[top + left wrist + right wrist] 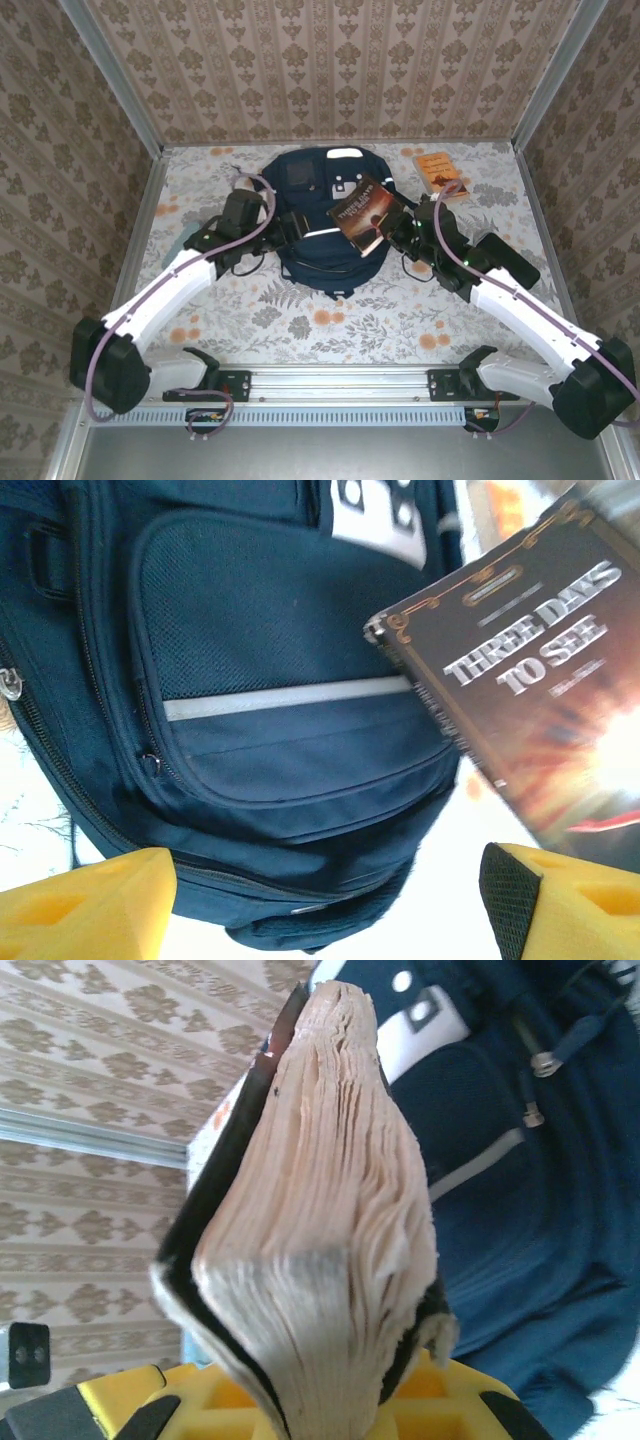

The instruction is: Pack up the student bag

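The student bag (305, 225), a navy backpack with thin white stripes, lies flat at the middle back of the table. My right gripper (408, 232) is shut on a dark book (368, 213) titled "Three Days to See", held tilted above the bag's right side. In the right wrist view the book's fanned page edges (320, 1230) rise from between the yellow fingers (120, 1400), with the bag (540, 1210) behind. My left gripper (272, 228) moves above the bag's left side. Its yellow fingers (90, 905) stand wide open over the bag's front pocket (280, 680), with the book (540, 680) to the right.
An orange book (440, 173) lies flat at the back right, close to the right arm. A pale blue object (186, 240) peeks out beside the left arm. Patterned walls close in the table on three sides.
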Tool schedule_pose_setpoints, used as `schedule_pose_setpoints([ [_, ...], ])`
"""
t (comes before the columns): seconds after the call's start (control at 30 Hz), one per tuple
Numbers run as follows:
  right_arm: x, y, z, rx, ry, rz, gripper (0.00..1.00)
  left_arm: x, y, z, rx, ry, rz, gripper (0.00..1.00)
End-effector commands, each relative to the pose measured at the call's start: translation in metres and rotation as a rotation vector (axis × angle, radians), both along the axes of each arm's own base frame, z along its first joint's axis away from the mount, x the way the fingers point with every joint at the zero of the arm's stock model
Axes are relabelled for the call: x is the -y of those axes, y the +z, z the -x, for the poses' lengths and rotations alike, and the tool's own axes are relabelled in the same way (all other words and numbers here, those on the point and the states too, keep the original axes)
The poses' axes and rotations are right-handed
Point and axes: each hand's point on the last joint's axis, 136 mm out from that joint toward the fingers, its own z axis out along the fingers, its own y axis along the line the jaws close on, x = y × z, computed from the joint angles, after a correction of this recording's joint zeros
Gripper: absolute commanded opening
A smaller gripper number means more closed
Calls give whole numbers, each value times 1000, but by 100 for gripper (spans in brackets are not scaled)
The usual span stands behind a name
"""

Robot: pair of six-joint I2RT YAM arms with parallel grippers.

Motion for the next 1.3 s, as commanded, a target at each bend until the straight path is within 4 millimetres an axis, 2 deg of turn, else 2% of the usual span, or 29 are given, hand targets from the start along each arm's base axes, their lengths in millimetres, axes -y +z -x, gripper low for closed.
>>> schedule_pose_setpoints([
  [0.0,25,23,6,74,-31,99,8,23,5,0,124,-211,-123,83],
  [0.27,68,13,31,30,-54,218,9,70,-16,-10,236,-476,-425,100],
  [0.47,108,3,51,-25,-133,278,11,101,-44,-13,280,-718,-643,100],
  [0.6,124,-3,58,-40,-179,270,13,114,-60,-15,270,-853,-718,100],
  [0.73,129,-9,59,-60,-192,246,15,119,-72,-25,250,-908,-768,94],
  [0.87,130,-15,60,-75,-188,235,15,125,-86,-21,210,-1002,-772,83],
  [0.97,129,-18,62,-79,-184,221,15,127,-94,-15,173,-1071,-767,81],
  [1.1,127,-21,66,-80,-179,205,15,128,-96,-16,167,-1097,-782,82],
  [1.27,124,-24,68,-84,-174,182,15,123,-102,-31,194,-1057,-871,79],
])
